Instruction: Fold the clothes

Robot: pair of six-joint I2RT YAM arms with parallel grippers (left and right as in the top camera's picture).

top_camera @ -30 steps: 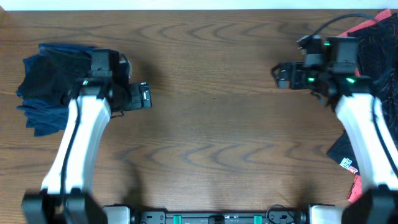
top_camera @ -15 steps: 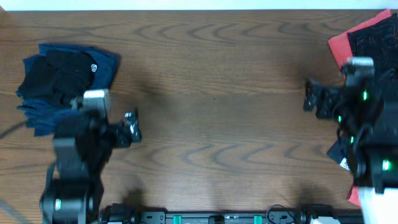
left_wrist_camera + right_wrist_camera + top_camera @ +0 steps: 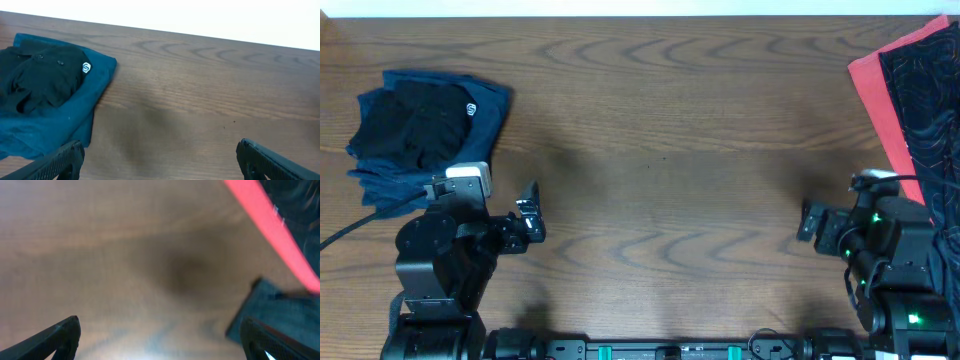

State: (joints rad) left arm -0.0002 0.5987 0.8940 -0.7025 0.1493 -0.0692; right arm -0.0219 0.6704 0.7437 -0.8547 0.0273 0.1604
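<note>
The clothes lie in two heaps. At the far left a black garment (image 3: 415, 118) with a small white round logo (image 3: 472, 110) rests folded on a dark-blue one (image 3: 380, 185); the left wrist view shows the same black garment (image 3: 42, 77) on the blue one (image 3: 47, 127). At the far right a coral-red garment (image 3: 882, 88) lies under a black-patterned one (image 3: 930, 90). My left gripper (image 3: 531, 213) (image 3: 160, 167) stands open over bare wood, right of the left heap. My right gripper (image 3: 808, 222) (image 3: 162, 350) is open too, left of the right heap.
The wooden table (image 3: 660, 150) stretches between the heaps. In the right wrist view a coral-red edge (image 3: 277, 237) runs diagonally, with a dark cloth corner (image 3: 280, 312) by my right finger. A cable (image 3: 345, 235) trails off the left arm.
Both arms have drawn back toward the table's near edge. The left arm has uncovered the folded heap, and the right arm has moved off the far part of the right heap. Both grippers stayed open.
</note>
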